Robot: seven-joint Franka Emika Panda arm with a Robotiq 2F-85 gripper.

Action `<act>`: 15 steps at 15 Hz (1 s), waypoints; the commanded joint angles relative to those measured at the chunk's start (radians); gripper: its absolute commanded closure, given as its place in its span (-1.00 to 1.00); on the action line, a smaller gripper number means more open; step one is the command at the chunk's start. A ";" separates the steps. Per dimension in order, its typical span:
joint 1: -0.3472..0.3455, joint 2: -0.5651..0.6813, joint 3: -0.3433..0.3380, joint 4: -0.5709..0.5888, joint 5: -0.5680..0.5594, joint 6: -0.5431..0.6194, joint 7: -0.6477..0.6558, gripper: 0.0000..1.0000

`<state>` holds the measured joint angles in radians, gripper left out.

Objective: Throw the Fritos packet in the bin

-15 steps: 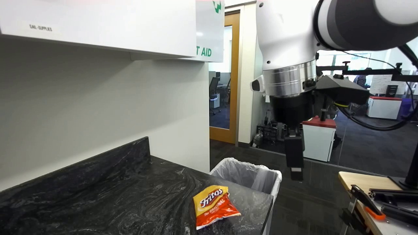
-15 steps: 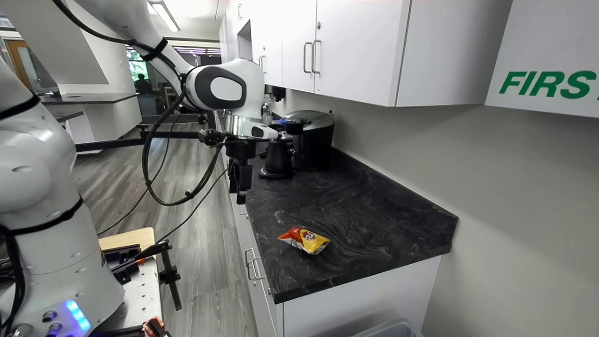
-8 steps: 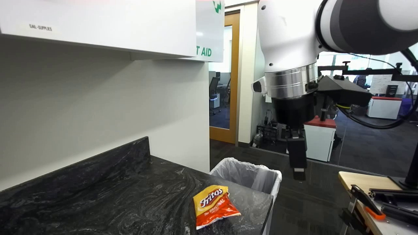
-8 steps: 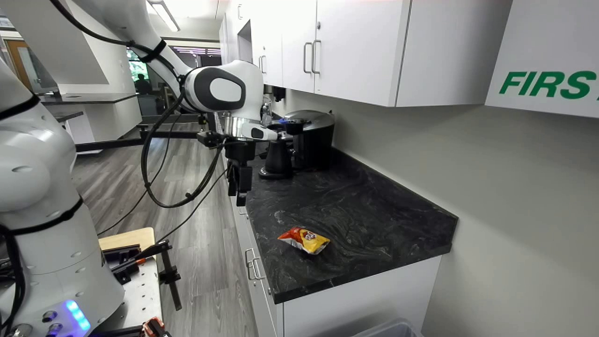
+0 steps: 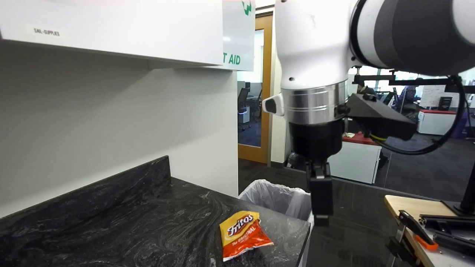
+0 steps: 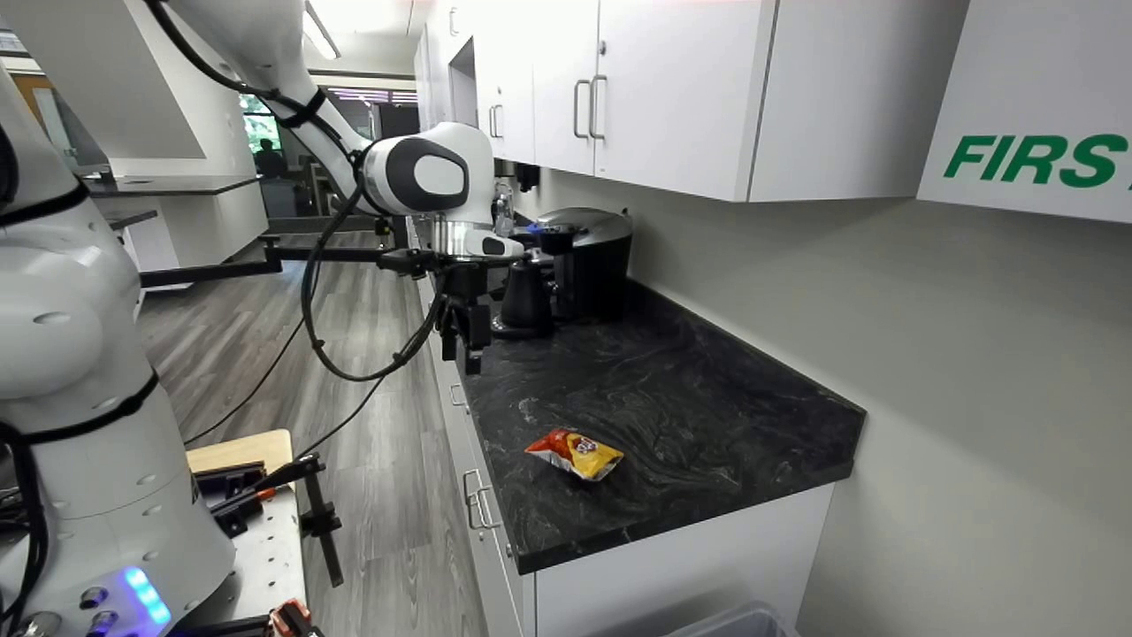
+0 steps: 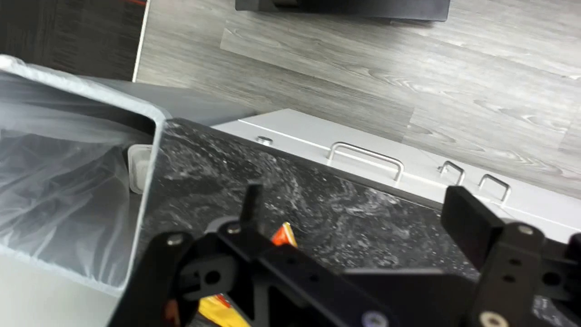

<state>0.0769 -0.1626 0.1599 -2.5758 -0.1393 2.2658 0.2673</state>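
Observation:
The Fritos packet [image 5: 243,235] lies flat on the dark counter, near its end, in both exterior views [image 6: 577,455]. In the wrist view only an orange corner [image 7: 283,236] and a yellow part show; the gripper's left finger hides the rest. The bin [image 5: 276,196] with its whitish liner stands on the floor against the counter's end; its rim also shows in the wrist view [image 7: 97,93], and only a corner [image 6: 752,622] in an exterior view. My gripper [image 7: 361,213] is open and empty, fingers apart. It hangs pointing down [image 5: 321,218], above and beside the packet [image 6: 462,358], apart from it.
White wall cabinets [image 6: 672,88] overhang the counter [image 6: 699,380]. A black kettle [image 6: 525,296] and a large dark pot-like appliance [image 6: 594,265] stand farther back on it. A work table with clamps [image 5: 419,230] stands near the robot base. A small white tray [image 7: 140,165] shows inside the bin.
The arm and gripper have moved down and left in an exterior view, and slightly right, closer over the counter edge, in an exterior view. The packet and bin have not moved.

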 commanded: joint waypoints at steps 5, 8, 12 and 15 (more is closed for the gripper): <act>0.095 0.295 0.043 0.246 -0.049 0.070 0.146 -1.00; 0.097 0.319 0.006 0.281 -0.059 0.069 0.169 -1.00; 0.080 0.315 -0.063 0.302 -0.078 0.053 0.188 -1.00; 0.072 0.333 -0.114 0.310 -0.134 0.049 0.220 -1.00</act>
<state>0.1540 0.1583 0.0807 -2.2756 -0.2157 2.3255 0.4231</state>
